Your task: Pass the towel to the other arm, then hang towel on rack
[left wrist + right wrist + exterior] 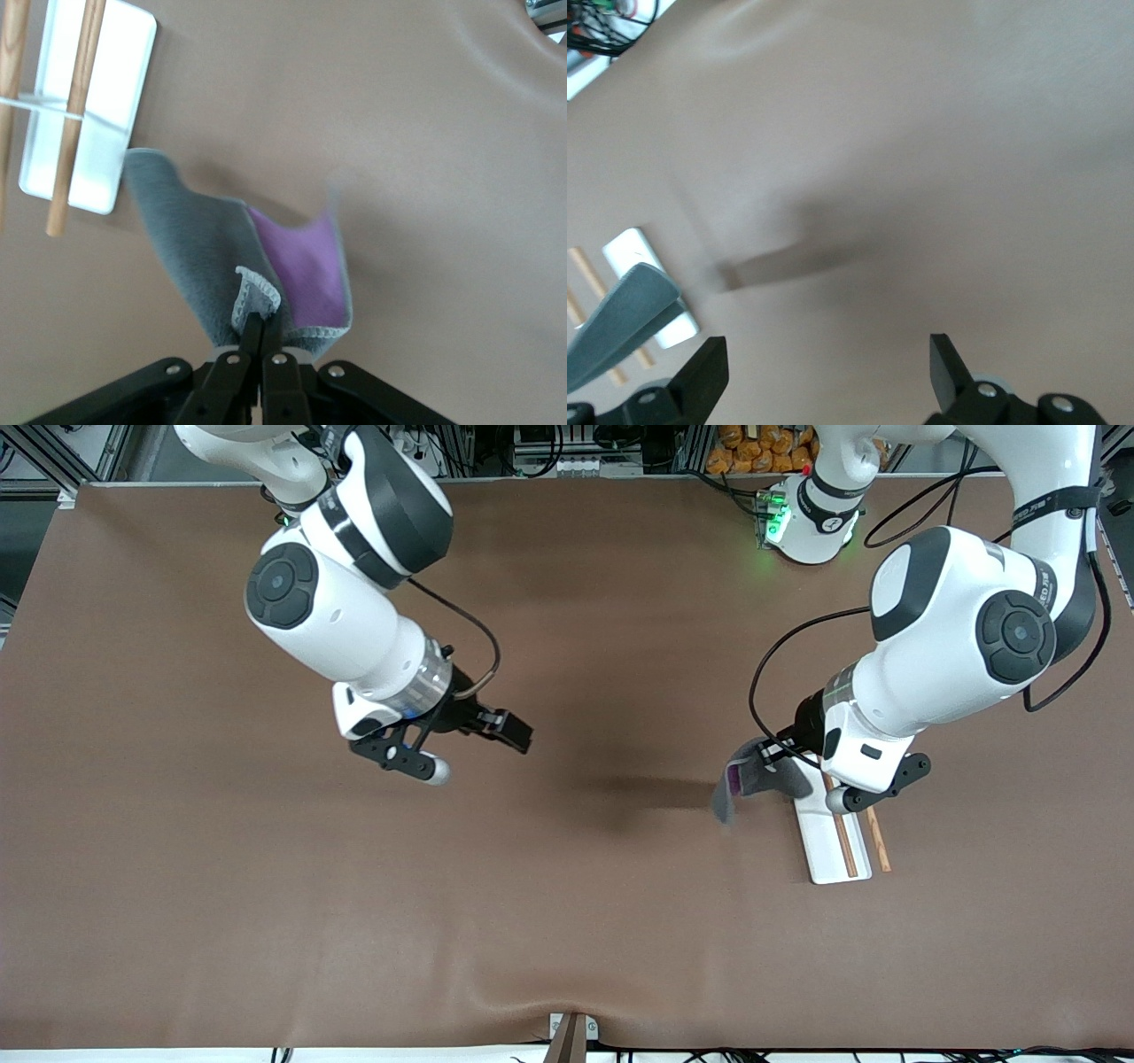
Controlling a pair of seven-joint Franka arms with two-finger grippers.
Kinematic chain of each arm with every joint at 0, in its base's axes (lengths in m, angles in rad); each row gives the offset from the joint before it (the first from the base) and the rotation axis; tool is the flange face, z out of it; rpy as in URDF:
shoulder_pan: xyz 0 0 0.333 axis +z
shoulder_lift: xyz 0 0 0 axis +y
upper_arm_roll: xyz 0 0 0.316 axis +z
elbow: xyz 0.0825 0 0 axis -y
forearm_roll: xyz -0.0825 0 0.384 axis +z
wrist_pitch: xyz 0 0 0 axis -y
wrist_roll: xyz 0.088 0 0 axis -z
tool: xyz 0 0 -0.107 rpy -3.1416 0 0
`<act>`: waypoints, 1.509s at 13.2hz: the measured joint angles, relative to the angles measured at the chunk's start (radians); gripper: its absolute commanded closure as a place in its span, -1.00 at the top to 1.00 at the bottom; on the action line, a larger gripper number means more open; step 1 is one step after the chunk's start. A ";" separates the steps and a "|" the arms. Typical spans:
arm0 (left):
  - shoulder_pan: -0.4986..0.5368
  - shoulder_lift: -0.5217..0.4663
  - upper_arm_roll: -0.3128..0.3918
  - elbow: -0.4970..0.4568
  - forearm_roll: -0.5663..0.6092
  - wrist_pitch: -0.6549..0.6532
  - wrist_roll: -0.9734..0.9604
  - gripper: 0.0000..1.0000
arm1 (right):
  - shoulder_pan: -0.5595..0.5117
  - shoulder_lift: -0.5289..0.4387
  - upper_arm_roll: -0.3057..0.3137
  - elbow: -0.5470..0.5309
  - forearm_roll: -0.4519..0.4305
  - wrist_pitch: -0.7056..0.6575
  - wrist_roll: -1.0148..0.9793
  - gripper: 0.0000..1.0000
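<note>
My left gripper [784, 755] is shut on the towel [755, 778], a dark grey fuzzy cloth with a purple patch, and holds it in the air over the table beside the rack. In the left wrist view the towel [221, 257] hangs from the closed fingers [251, 341]. The rack [833, 834] is a flat white base with two brown wooden rods, lying toward the left arm's end of the table; it also shows in the left wrist view [84, 106]. My right gripper [474, 744] is open and empty over the middle of the table; its fingers [704, 372] stand wide apart.
The brown table mat [567, 886] covers the whole table. A dark shadow [638, 788] lies between the two grippers. Cables and a green-lit base [780, 518] stand along the robots' edge. In the right wrist view the towel [620, 323] and rack [642, 266] show farther off.
</note>
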 measured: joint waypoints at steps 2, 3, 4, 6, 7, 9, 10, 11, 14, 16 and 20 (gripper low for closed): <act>0.004 0.001 0.001 0.000 0.022 -0.001 0.041 -1.00 | -0.022 -0.009 -0.001 0.000 -0.012 -0.048 -0.055 1.00; 0.013 0.001 0.002 -0.002 0.026 -0.001 0.064 -1.00 | -0.036 -0.013 -0.001 0.000 -0.013 -0.072 -0.093 1.00; 0.028 0.002 0.004 -0.005 0.028 -0.003 0.095 -1.00 | -0.052 -0.016 -0.002 0.000 -0.013 -0.091 -0.122 1.00; 0.071 0.007 0.007 -0.013 0.029 -0.015 0.159 -1.00 | -0.080 -0.018 -0.003 -0.001 -0.014 -0.109 -0.149 1.00; 0.094 0.011 0.007 -0.017 0.029 -0.020 0.181 -1.00 | -0.095 -0.020 -0.003 -0.007 -0.014 -0.116 -0.164 1.00; 0.122 0.021 0.007 -0.025 0.029 -0.025 0.205 -1.00 | -0.130 -0.038 -0.005 -0.047 -0.016 -0.119 -0.258 1.00; 0.133 0.026 0.007 -0.030 0.029 -0.025 0.207 -1.00 | -0.159 -0.052 -0.006 -0.076 -0.017 -0.119 -0.322 1.00; 0.146 0.031 0.008 -0.038 0.029 -0.025 0.220 -1.00 | -0.190 -0.065 -0.007 -0.103 -0.017 -0.120 -0.375 1.00; 0.210 0.040 0.009 -0.053 0.030 -0.025 0.327 -1.00 | -0.281 -0.098 -0.008 -0.166 -0.059 -0.121 -0.509 1.00; 0.252 0.041 0.009 -0.061 0.030 -0.025 0.390 -1.00 | -0.308 -0.112 -0.008 -0.180 -0.150 -0.123 -0.581 1.00; 0.285 0.041 0.009 -0.073 0.030 -0.025 0.446 -1.00 | -0.408 -0.179 -0.009 -0.185 -0.193 -0.226 -0.759 1.00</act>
